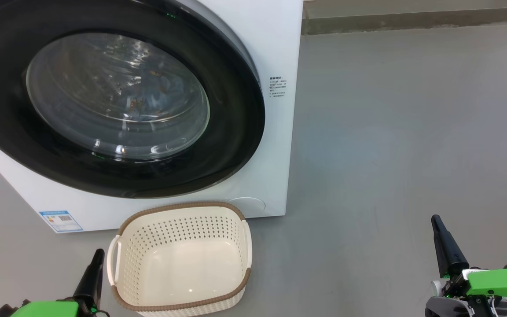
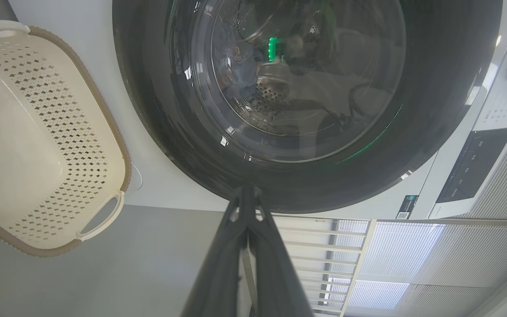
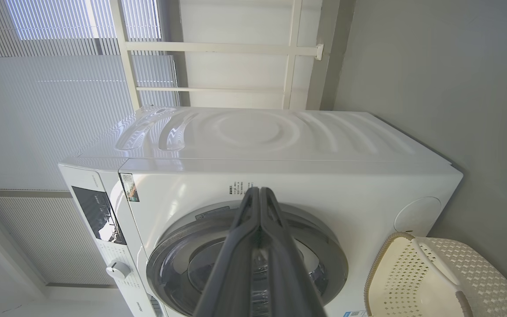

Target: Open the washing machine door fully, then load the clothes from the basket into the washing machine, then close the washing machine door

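Observation:
The white washing machine (image 1: 275, 53) stands ahead with its round black-rimmed door (image 1: 236, 132) lying flat against the front. Through the glass, blue fabric with orange-brown spots, the clothes (image 1: 148, 94), lies in the drum. The cream basket (image 1: 183, 259) with a brown rim sits on the floor just below the door, and nothing lies in it. My left gripper (image 1: 97, 255) is shut and holds nothing, close beside the basket's left handle. My right gripper (image 1: 436, 222) is shut and holds nothing, over bare floor far to the right. The machine (image 3: 280, 176), door (image 2: 156, 110) and basket (image 2: 38, 132) (image 3: 447, 281) show in the wrist views.
Grey floor (image 1: 412, 132) stretches to the right of the machine up to a wall base at the far edge. A control panel with a knob (image 3: 119, 269) runs along the machine's top front. A white railing and window blinds (image 3: 60, 110) stand behind the machine.

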